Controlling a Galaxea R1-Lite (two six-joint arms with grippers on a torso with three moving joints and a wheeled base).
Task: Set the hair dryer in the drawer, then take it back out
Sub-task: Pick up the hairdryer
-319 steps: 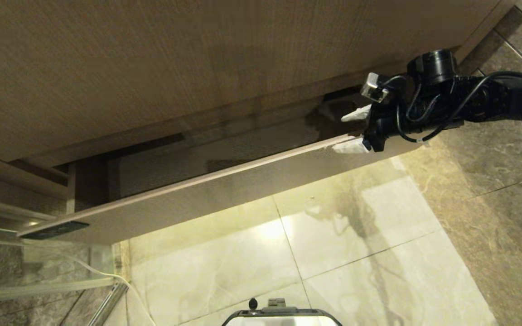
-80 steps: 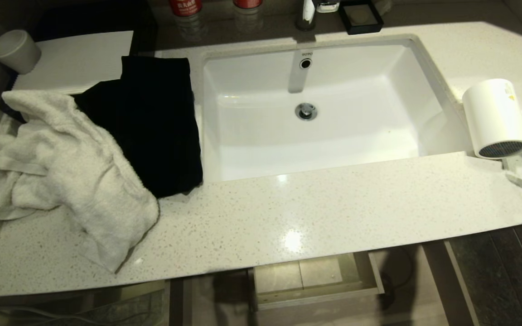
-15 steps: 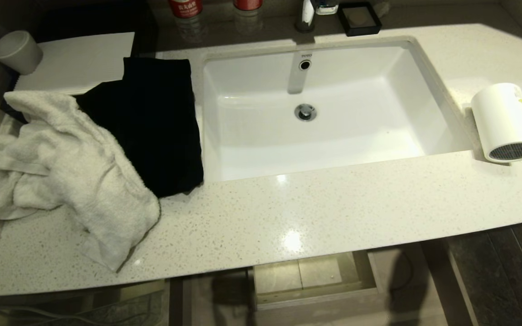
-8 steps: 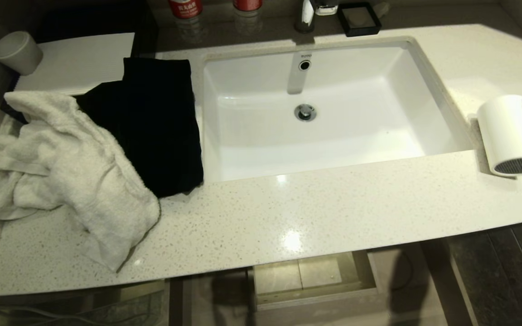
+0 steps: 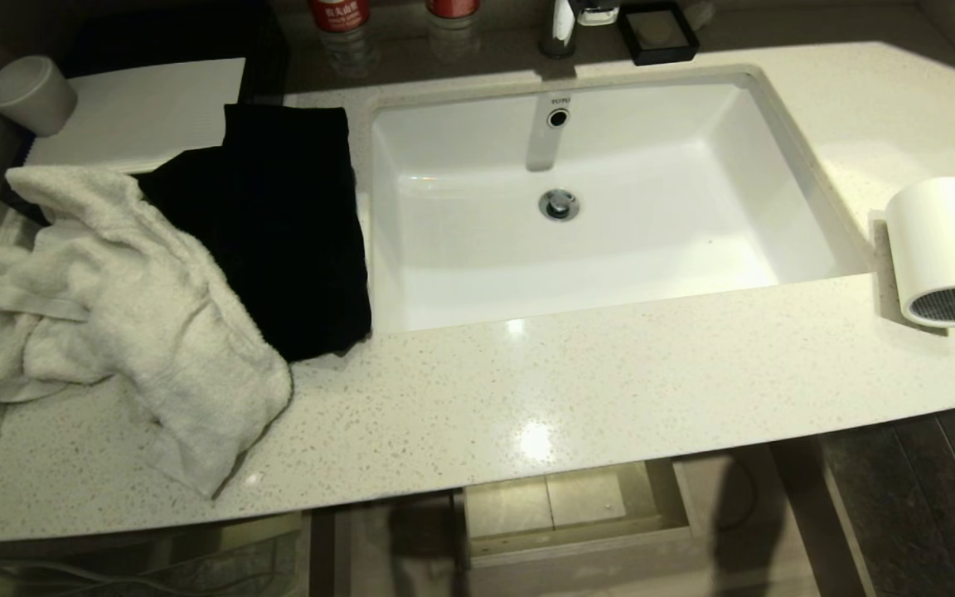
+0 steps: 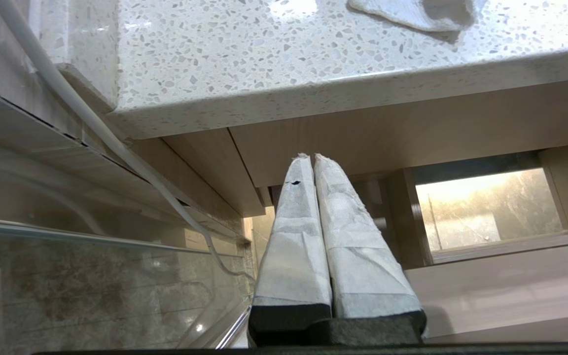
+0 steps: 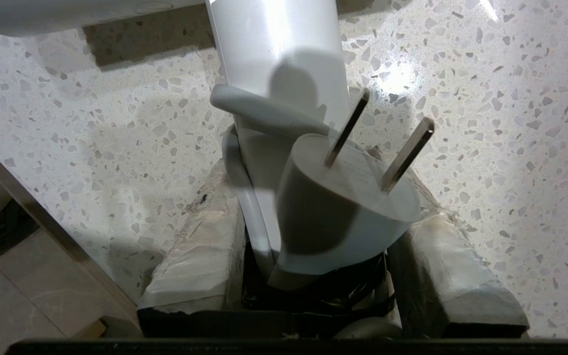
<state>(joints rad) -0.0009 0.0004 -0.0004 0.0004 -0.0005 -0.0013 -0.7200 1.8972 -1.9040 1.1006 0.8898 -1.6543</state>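
The white hair dryer lies on the speckled counter at the far right, its grey mesh grille facing the front edge. In the right wrist view my right gripper is shut on its handle. The bundled cord and the two-pin plug are pressed between the padded fingers. This gripper is outside the head view. The drawer stands pulled out under the counter, with only its boxed cutout showing. My left gripper is shut on nothing, parked low below the counter's edge.
The white sink fills the counter's middle. A cream towel and a black cloth lie to its left. A cup stands at the far left, with bottles and a black box at the back.
The hair dryer has slid to the right and toward the counter's front edge. The white fingertip seen beside it a second ago has left the head view.
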